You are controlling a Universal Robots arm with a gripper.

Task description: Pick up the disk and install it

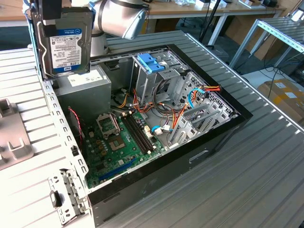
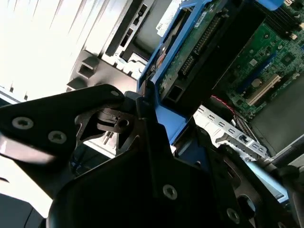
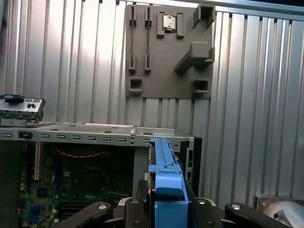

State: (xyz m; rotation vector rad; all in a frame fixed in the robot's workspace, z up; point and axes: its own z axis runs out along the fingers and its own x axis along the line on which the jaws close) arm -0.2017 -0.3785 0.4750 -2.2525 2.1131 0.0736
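A: arm [image 1: 118,16] pose?
B: up high at the exterior view's left, gripper [image 1: 50,14] pointing down, cropped by the frame edge. fingers [image 3: 130,211] clamped on the disk [image 3: 166,183] from both sides, on its flat faces.
A: disk location?
B: in the air, on edge, labelled face toward the exterior camera. hanging over the grey power-supply box [image 1: 88,88] at a corner of the open computer case [image 1: 156,173]. gap to the box hard to judge.
A: anything hidden?
B: disk's top partly behind the gripper in the exterior view. green circuit-board side partly behind the gripper body in the second wrist view. further in: motherboard [image 1: 111,147], then light-blue latch [image 1: 150,61] on the drive cage. past the case: grey fixture plate [image 3: 166,57] on the ribbed table [image 1: 256,175].
A: labels?
B: white-and-blue sticker on the disk face, white sticker on the power-supply box. print left unread.
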